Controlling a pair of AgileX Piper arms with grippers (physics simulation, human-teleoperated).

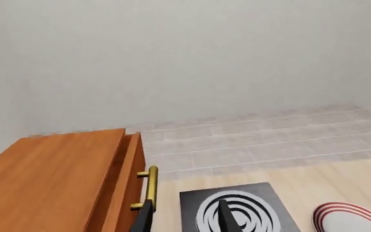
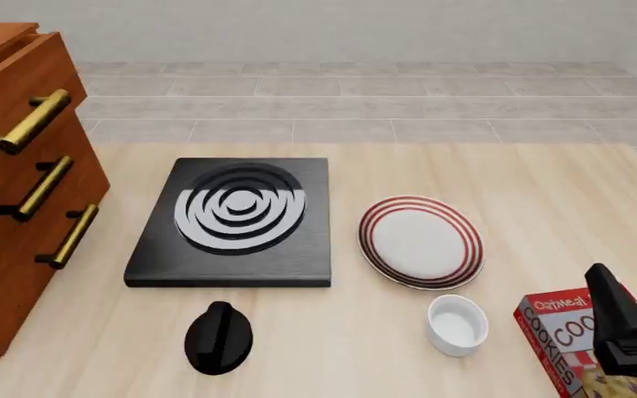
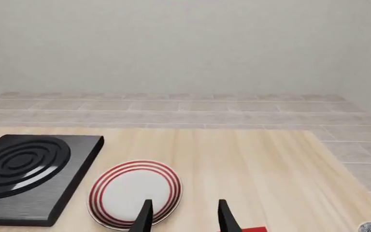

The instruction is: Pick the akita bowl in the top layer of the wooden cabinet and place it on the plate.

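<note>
Brass top-drawer handle beside left tool only wrist-visible.

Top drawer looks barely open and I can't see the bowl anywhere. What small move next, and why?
Probably ease the left gripper forward so its open fingers straddle the top drawer's brass handle. The top layer sits only slightly out from the wooden cabinet, so the akita bowl is hidden. The plate is bare, and the right gripper hangs open near it.
</note>
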